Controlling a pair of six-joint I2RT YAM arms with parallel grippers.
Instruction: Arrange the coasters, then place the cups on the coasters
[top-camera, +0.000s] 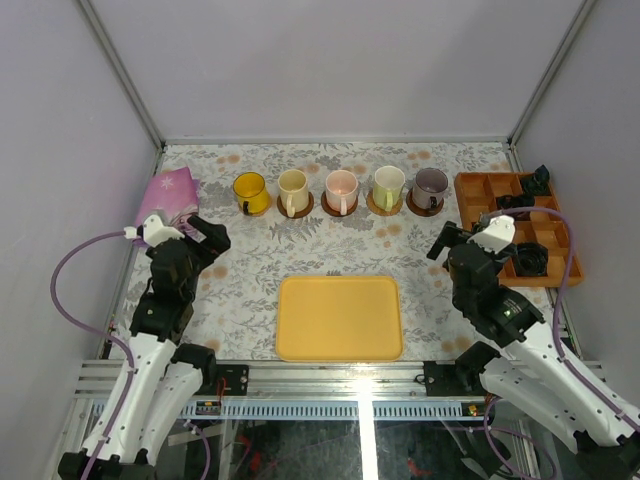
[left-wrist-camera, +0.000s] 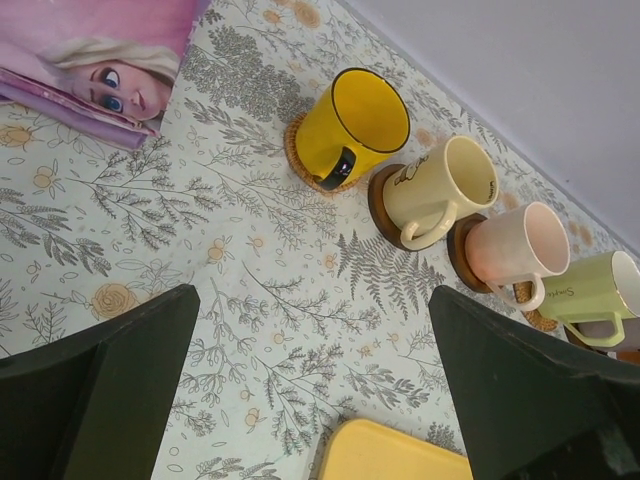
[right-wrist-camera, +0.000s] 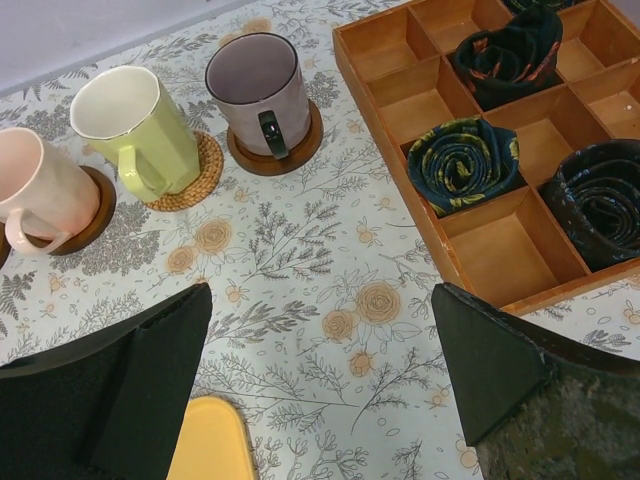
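looking done: cups (top-camera: 341, 186) on coasters (top-camera: 297, 213), rowed across upper middle of top view. left end effector (top-camera: 187, 238), lower left, and right end effector (top-camera: 465, 238), lower right, both spread apart, empty. risk: nudging a cup off-centre through any stray forward reach.

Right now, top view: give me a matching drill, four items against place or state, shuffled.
1 yellow cup
2 pink cup
3 purple cup
4 tray

a beside the orange box
b middle of the cup row
c nothing on it
d left end of the cup row

Pairs: 1-d, 2-b, 3-a, 4-c
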